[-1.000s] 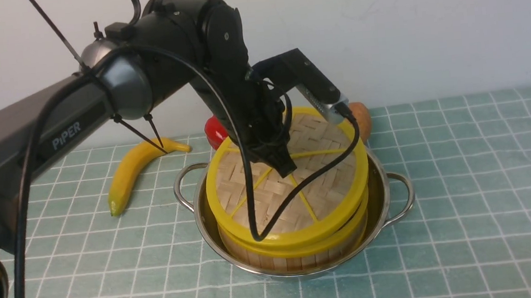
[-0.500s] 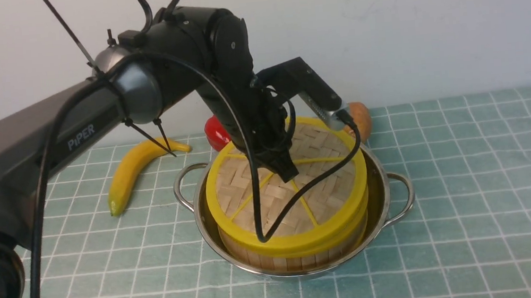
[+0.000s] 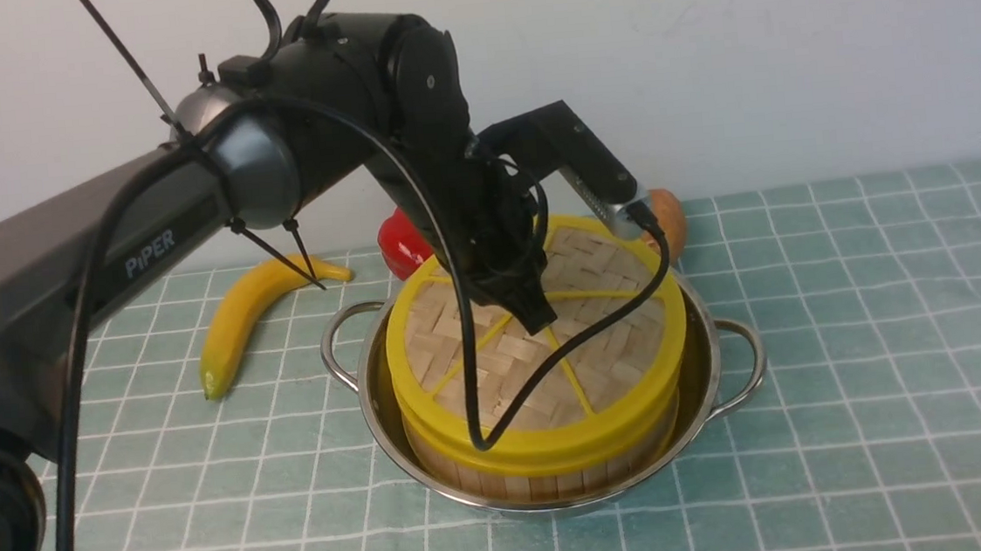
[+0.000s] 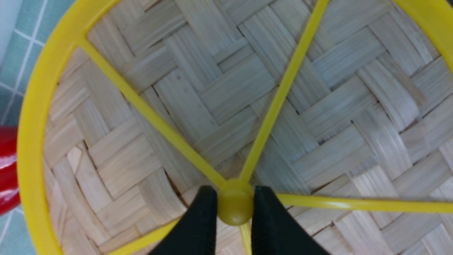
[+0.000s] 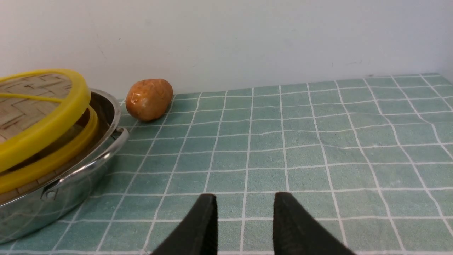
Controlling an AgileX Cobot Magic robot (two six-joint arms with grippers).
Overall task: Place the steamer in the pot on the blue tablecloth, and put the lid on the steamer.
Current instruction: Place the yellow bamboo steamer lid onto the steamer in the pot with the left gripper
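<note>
The steel pot (image 3: 710, 354) stands on the blue tablecloth (image 3: 853, 326) with the steamer (image 3: 542, 482) inside it. The woven lid (image 3: 612, 371) lies over the steamer, its far right edge a little raised. My left gripper (image 3: 538, 317) comes down on the lid's middle. In the left wrist view this gripper (image 4: 235, 198) is shut on the yellow hub (image 4: 235, 209), one black finger on each side. The right wrist view shows a gap between the lid (image 5: 46, 124) and the steamer's rim (image 5: 67, 148). My right gripper (image 5: 244, 202) stands open low over bare cloth, to the right of the pot (image 5: 88, 166).
A banana (image 3: 240, 317) lies left of the pot. A red object (image 3: 396, 243) sits behind the pot, and a brown potato-like thing (image 3: 668, 218) rests by the wall at the back right. The white wall closes off the far edge.
The lid, held by my left gripper, came down from a raised tilt onto the steamer, then shifted slightly right. The right gripper shows no change.
</note>
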